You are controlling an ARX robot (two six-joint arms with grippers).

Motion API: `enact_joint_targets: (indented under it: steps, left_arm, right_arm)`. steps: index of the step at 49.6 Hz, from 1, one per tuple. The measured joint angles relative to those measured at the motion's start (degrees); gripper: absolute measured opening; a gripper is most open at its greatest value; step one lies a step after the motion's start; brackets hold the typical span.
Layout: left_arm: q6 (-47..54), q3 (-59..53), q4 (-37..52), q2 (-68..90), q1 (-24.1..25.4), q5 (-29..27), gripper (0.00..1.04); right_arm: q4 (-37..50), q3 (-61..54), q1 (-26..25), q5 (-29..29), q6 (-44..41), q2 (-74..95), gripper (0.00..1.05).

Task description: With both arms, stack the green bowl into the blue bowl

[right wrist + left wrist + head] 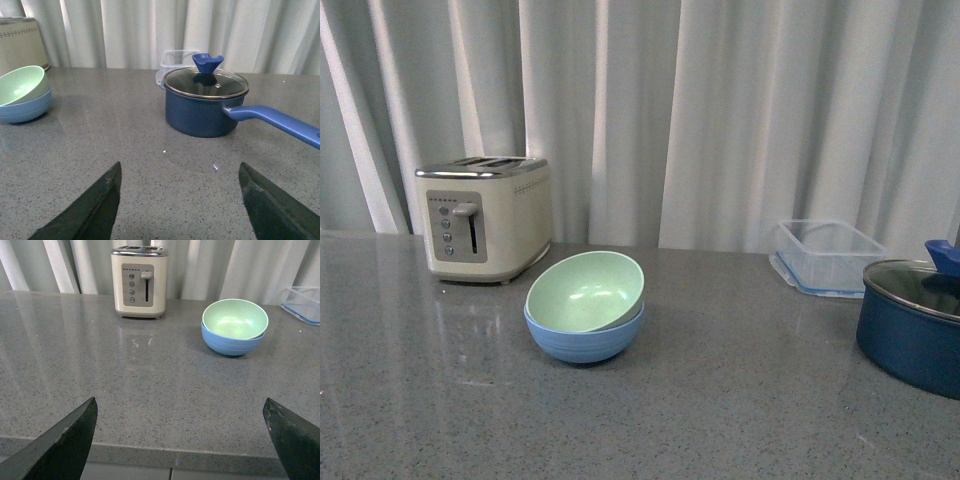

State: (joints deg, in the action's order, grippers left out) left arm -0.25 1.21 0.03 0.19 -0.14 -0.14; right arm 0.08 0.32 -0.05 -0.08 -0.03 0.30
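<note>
Two bowls sit near the middle of the tabletop: one pale mint-green round plastic bowl point(586, 291) nested inside one light sky-blue ridged round bowl point(582, 343), the green one tilted so its rim rides higher on the right and its mouth leans toward the near left. They touch; the blue bowl rests directly on the surface. There is one cream two-slot toaster with a chrome top point(485, 219) just to the far left of the bowls, one clear plastic food container with a blue-edged base point(826, 256) at the far right, and one dark navy saucepan with a glass lid and blue knob point(914, 325) nearer, at the right edge (its long blue handle shows only in the right wrist view).

Two claws are seen, each only from its own wrist camera. The left claw point(182, 440) has its flat black fingers spread wide, holding nothing, near the tabletop's near edge and well apart from the bowls. The right claw point(182, 205) is likewise wide apart and empty, hanging above bare tabletop short of the saucepan.

The tabletop point(720, 400) is grey speckled stone, glossy enough to reflect the toaster. Behind it hangs a pale grey-white pleated curtain point(720, 110) across the whole back.
</note>
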Motion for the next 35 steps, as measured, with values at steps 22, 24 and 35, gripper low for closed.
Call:
enact_joint_targets:
  steps: [22, 24, 35]
  left_arm:
    - [0.0, 0.0, 0.0, 0.0, 0.0, 0.0, 0.98]
    - [0.0, 0.0, 0.0, 0.0, 0.0, 0.0, 0.98]
    - [0.0, 0.0, 0.0, 0.0, 0.0, 0.0, 0.98]
  right_arm:
    - [0.0, 0.0, 0.0, 0.0, 0.0, 0.0, 0.95]
    - [0.0, 0.0, 0.0, 0.0, 0.0, 0.0, 0.95]
    - [0.0, 0.0, 0.0, 0.0, 0.0, 0.0, 0.95]
